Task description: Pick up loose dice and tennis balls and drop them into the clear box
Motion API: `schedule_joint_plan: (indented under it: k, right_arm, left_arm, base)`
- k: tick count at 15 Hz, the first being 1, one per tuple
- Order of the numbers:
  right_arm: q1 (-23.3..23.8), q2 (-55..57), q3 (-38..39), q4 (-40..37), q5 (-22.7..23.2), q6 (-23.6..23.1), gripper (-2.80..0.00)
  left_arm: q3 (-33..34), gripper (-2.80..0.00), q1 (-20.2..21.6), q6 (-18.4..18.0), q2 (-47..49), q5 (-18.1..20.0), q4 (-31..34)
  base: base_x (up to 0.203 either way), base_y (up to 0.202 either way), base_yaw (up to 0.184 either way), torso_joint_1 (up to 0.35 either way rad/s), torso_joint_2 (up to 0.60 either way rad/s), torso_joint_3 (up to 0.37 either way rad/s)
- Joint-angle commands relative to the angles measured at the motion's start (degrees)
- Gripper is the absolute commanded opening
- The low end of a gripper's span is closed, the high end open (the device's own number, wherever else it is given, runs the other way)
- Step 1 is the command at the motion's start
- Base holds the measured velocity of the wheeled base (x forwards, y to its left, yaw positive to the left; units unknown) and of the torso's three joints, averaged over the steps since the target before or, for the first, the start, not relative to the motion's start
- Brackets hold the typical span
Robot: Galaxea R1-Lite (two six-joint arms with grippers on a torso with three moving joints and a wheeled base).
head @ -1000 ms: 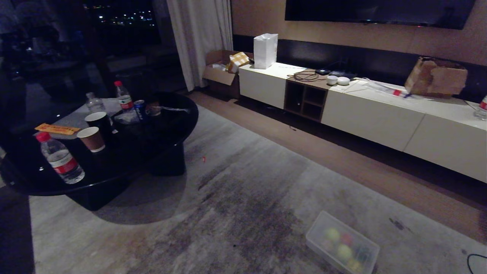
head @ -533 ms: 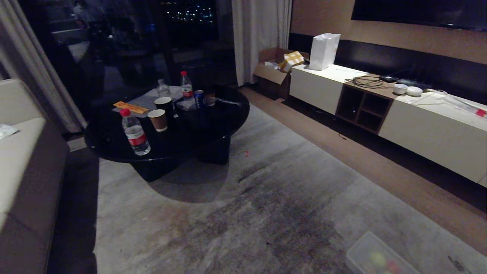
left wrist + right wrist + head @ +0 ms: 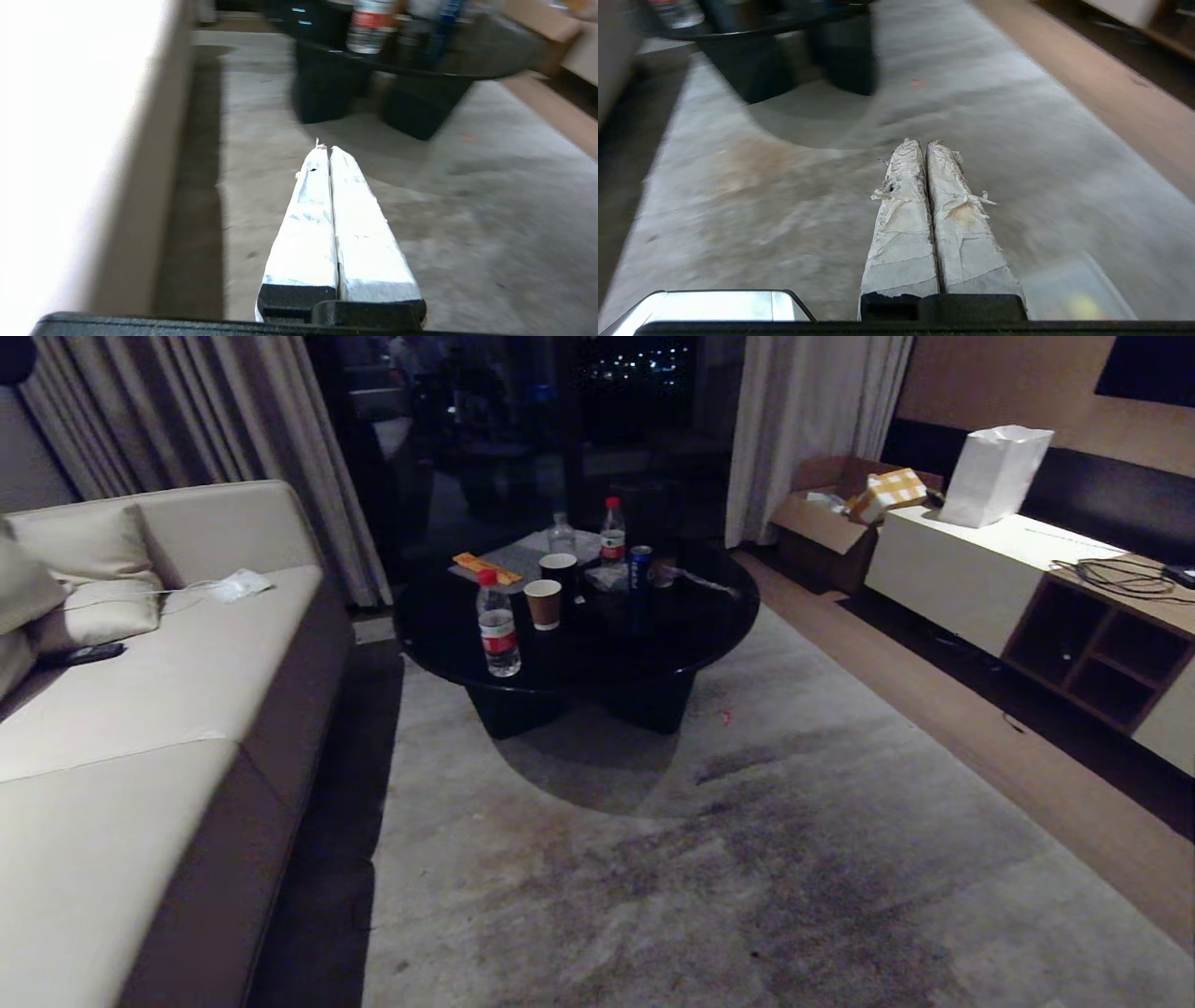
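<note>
- We face a dim living room: grey carpet (image 3: 709,887), sofa (image 3: 140,709) and black coffee table (image 3: 653,635).
- Our left gripper (image 3: 325,148) and right gripper (image 3: 920,142) are both pressed shut, holding nothing.
- The clear box (image 3: 1069,291) lies just beside the right gripper's base, behind its tips, so the right arm is nearer; something yellowish shows inside.
- No loose dice or tennis balls are visible.

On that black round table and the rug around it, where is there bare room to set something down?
The black table's near right part is bare; its left and middle are crowded with the water bottle, paper cup and can. The rug between table and camera is open, bordered by the sofa on the left.
</note>
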State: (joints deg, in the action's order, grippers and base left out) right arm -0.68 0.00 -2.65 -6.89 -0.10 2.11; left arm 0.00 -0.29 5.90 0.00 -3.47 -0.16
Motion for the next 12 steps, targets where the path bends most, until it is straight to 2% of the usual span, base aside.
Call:
schedule_joint_plan:
  k: [1, 7, 12]
  right_arm:
    - [0.0, 0.1, 0.0, -0.1, 0.0, 0.0, -2.8]
    - [0.0, 0.1, 0.0, -0.1, 0.0, -0.1, -2.8]
    - [0.0, 0.1, 0.0, -0.1, 0.0, -0.1, -2.8]
  left_arm:
    - [0.1, -2.8, 0.0, 0.1, 0.1, 0.0, 0.0]
    - [0.1, -2.8, 0.0, 0.1, 0.1, 0.0, 0.0]
    - [0.1, -2.8, -0.1, -0.9, 0.1, 0.3, 0.1]
  base:
    - [-0.002, -0.009, 0.167, 0.004, 0.0, 0.002]
    - [0.001, -0.006, 0.159, 0.001, 0.0, 0.002]
    - [0.001, -0.001, 0.018, 0.001, 0.0, 0.0]
